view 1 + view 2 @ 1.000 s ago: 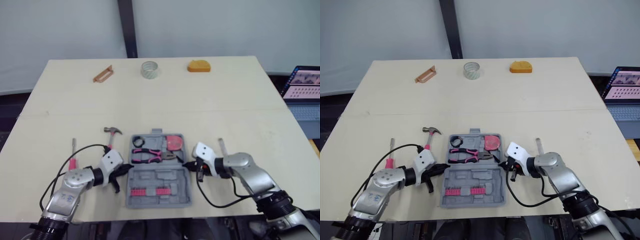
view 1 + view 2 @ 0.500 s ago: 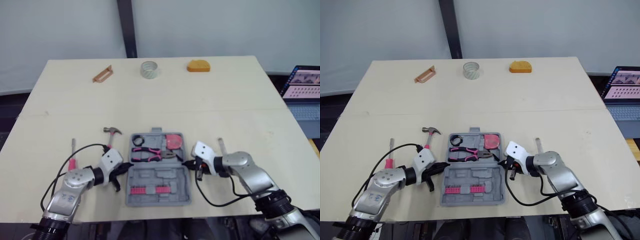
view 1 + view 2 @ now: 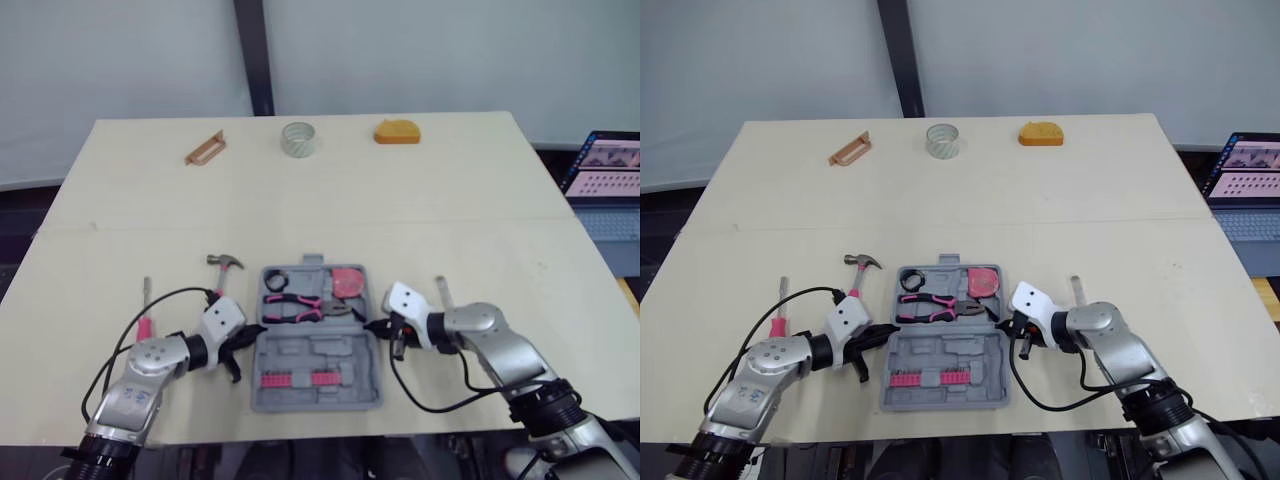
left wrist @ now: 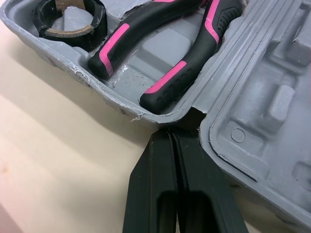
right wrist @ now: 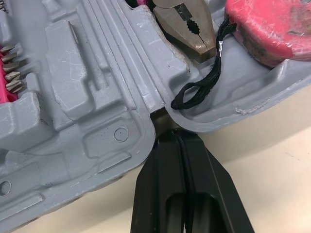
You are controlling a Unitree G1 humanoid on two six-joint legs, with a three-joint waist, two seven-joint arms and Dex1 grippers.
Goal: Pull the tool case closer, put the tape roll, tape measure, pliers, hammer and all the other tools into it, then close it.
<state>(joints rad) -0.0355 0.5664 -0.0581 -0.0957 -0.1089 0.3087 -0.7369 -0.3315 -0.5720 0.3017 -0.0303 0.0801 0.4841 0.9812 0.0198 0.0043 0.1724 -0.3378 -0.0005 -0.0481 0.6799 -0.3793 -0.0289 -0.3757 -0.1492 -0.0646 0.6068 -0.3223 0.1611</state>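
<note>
The worktop (image 3: 400,190) carries the open tool case (image 3: 318,355) near its front edge. Left jaws and right jaws, both pressed shut and holding nothing, touch its hinge ends from either side. The hammer (image 3: 222,272) lies beside it; pliers (image 3: 295,306) and tape measure (image 3: 348,283) lie inside.

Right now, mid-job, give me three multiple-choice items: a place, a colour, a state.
1. The tool case is: A shut; B standing on edge; C open flat.
2. The hammer lies: A inside the case; B on the table, left of the case; C at the far edge.
3. Handles of the pliers: A black and pink; B yellow; C blue.
Key: C, both moulded halves face up; B, it rests on bare table beside the case; A, pink stripes on black grips.
</note>
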